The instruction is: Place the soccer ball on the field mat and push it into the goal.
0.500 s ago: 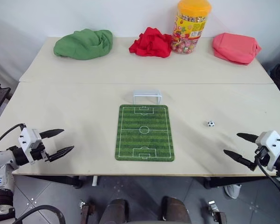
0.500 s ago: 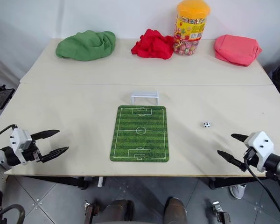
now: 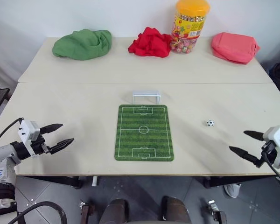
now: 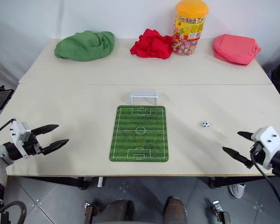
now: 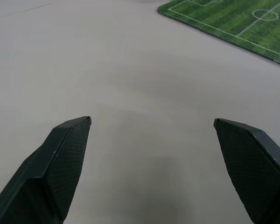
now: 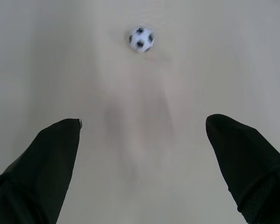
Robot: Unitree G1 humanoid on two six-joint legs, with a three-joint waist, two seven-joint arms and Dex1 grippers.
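Soccer ball (image 3: 210, 123) lies on the bare tabletop (image 3: 84, 102), off the field mat (image 3: 143, 132) toward the right edge and well apart from both grippers; in the right wrist view it sits ahead of the spread fingers, touching neither. The right gripper (image 3: 246, 145) hovers over the near right corner with its jaws wide apart and nothing between them. The left gripper (image 3: 58, 136) hangs over the near left corner, likewise released and empty, its fingers (image 5: 65, 154) above bare wood with a corner of the mat ahead.

Largest on the tabletop is the mat, flat near the middle of the near edge. The goal (image 3: 147, 96) stands just beyond its far short side. Open wood runs between ball and mat, and on both sides of the mat out to the grippers.

Along the far edge lie a green cloth (image 3: 82, 44), a red cloth (image 3: 150, 42), a candy jar (image 3: 190, 25) with an orange lid and wrapped sweets inside, and a pink pouch (image 3: 234, 47).
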